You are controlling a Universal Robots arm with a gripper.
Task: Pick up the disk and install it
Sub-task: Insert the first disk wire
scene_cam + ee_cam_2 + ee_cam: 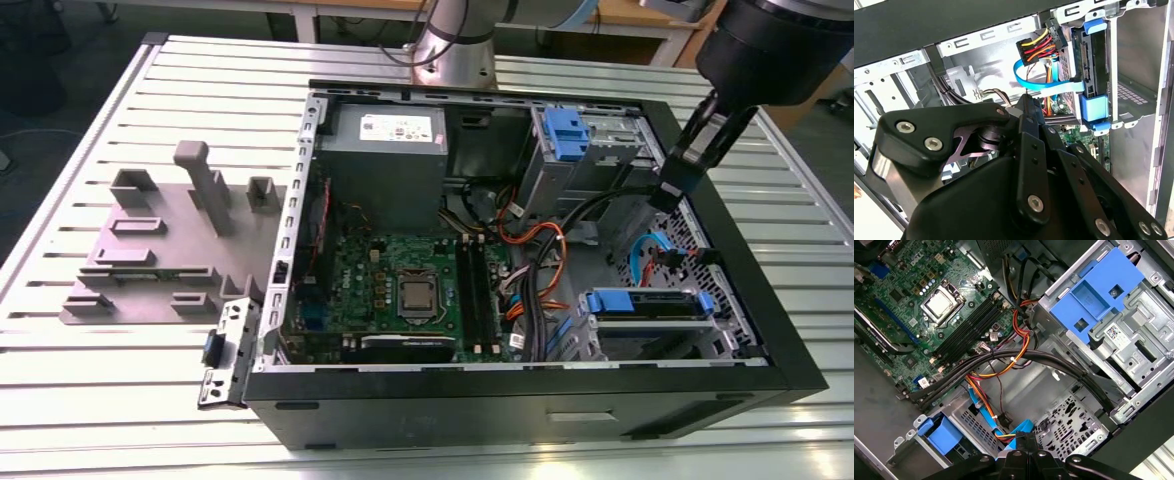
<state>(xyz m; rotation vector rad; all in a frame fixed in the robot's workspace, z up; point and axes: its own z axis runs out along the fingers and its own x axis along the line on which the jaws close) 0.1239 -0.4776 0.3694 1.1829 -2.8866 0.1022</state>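
Note:
The disk [647, 303], framed by its bright blue carrier, sits in the drive cage at the near corner of the open computer case [787, 330], on the exterior view's right. In the second wrist view the disk [1088, 65] shows edge-on in the cage, its blue tab [1094, 107] sticking out. In the first wrist view the blue carrier [944, 435] lies in the cage. My gripper [667, 190] hangs over the case's right side, above and behind the disk and apart from it. Its fingertips [1024, 439] meet with nothing between them; the second wrist view shows the gripper [1027, 100] the same way.
A blue ribbed latch piece [565, 135] tops the far drive bay. Black, orange and blue cables [1004, 360] run between the motherboard [400, 285] and the cages. The grey power supply box [384, 150] stands at the back. A grey fixture plate [160, 250] lies on the slatted table, on the exterior view's left.

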